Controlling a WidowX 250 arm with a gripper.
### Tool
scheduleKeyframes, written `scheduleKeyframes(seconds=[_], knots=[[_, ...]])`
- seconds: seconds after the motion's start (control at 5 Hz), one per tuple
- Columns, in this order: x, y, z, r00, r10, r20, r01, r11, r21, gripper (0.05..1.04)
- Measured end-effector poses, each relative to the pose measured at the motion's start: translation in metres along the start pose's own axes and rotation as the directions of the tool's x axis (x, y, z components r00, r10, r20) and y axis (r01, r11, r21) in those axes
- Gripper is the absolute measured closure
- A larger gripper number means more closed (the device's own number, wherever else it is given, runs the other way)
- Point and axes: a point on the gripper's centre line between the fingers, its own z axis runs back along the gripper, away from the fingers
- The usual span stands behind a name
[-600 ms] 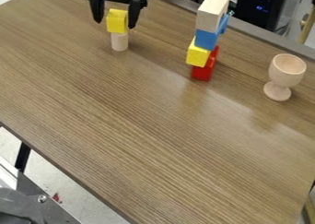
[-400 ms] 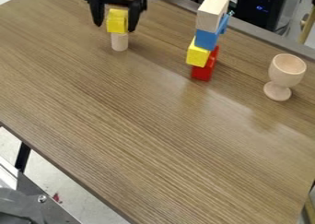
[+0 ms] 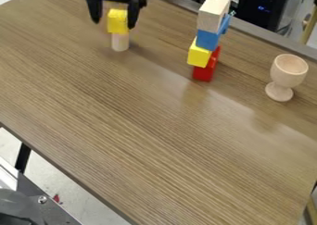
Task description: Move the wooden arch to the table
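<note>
Open tabletop (image 3: 148, 145) gave broad room to pass from the centre round through 4, 6 and 9 o'clock. At 11 o'clock, a yellow block (image 3: 117, 21) on a pale cylinder (image 3: 120, 42) stood in the way; at 1 o'clock rose a block tower (image 3: 206, 40), capped by a wooden piece (image 3: 213, 11). A lane ran between these two towards 12 o'clock. Another gap separated the tower from the wooden cup (image 3: 288, 71), an upright obstacle near 2 o'clock.
</note>
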Motion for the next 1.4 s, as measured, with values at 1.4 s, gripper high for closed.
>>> scheduleKeyframes(seconds=[1.4], knots=[[-0.017, -0.088, 0.093, 0.976, -0.119, 0.181, 0.142, 0.983, -0.117, 0.085]])
